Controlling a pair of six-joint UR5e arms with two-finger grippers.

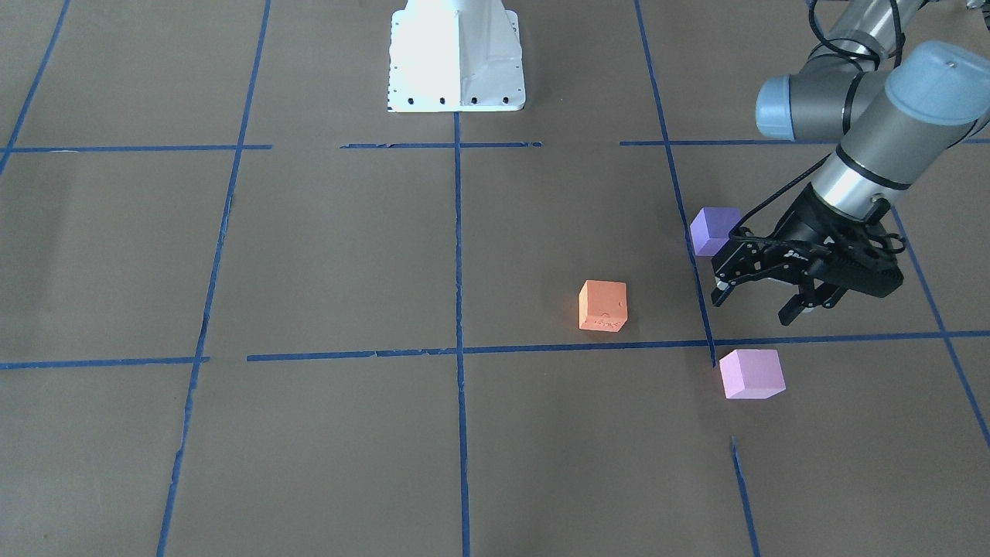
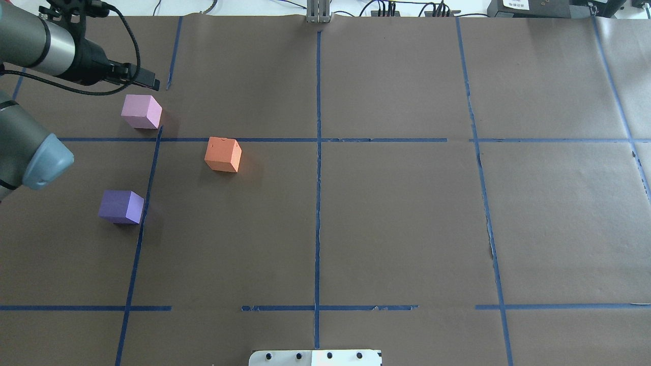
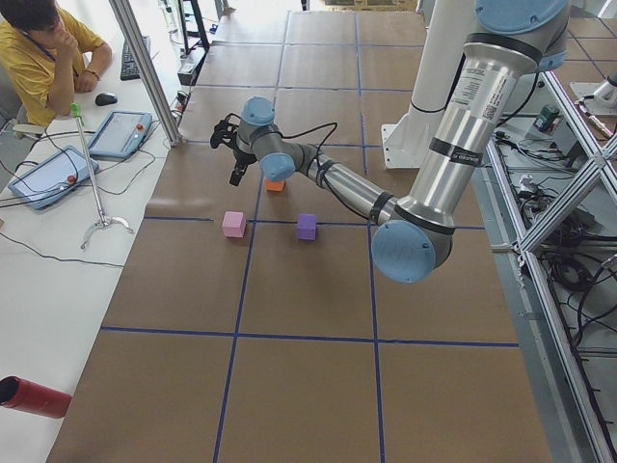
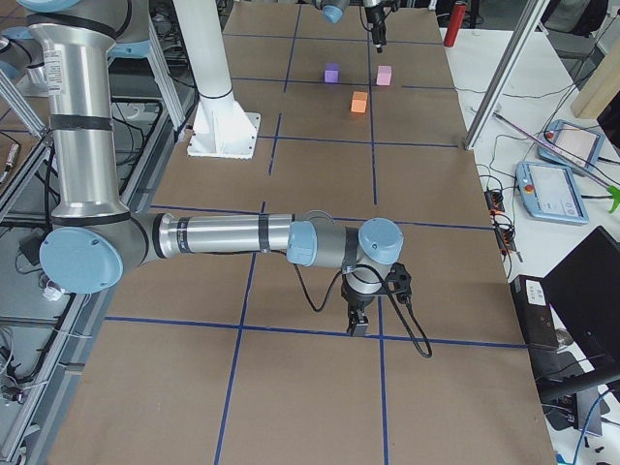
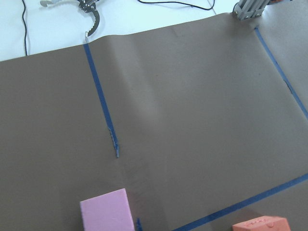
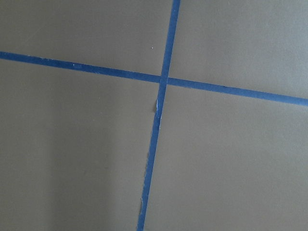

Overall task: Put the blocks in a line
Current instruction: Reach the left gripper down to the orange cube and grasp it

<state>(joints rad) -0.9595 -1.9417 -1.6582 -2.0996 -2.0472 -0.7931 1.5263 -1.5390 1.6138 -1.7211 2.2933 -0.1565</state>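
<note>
Three cubes lie apart on the brown paper. The orange block (image 1: 603, 305) (image 2: 223, 154) is nearest the table's middle. The violet-purple block (image 1: 713, 230) (image 2: 121, 206) and the pale pink block (image 1: 752, 374) (image 2: 142, 111) lie on the robot's left side. My left gripper (image 1: 754, 307) (image 2: 149, 82) hangs above the table near the pink block, open and empty, touching nothing. The left wrist view shows the pink block (image 5: 107, 210) and the orange block's top (image 5: 262, 224) at its lower edge. My right gripper (image 4: 358, 325) shows only in the exterior right view, low over the paper; it is open.
Blue tape lines (image 2: 318, 152) divide the paper into squares. The robot's white base (image 1: 456, 58) stands at the table's near-robot edge. A person (image 3: 43, 48) sits beyond the table's far side with tablets. The right wrist view shows only a tape crossing (image 6: 162, 79).
</note>
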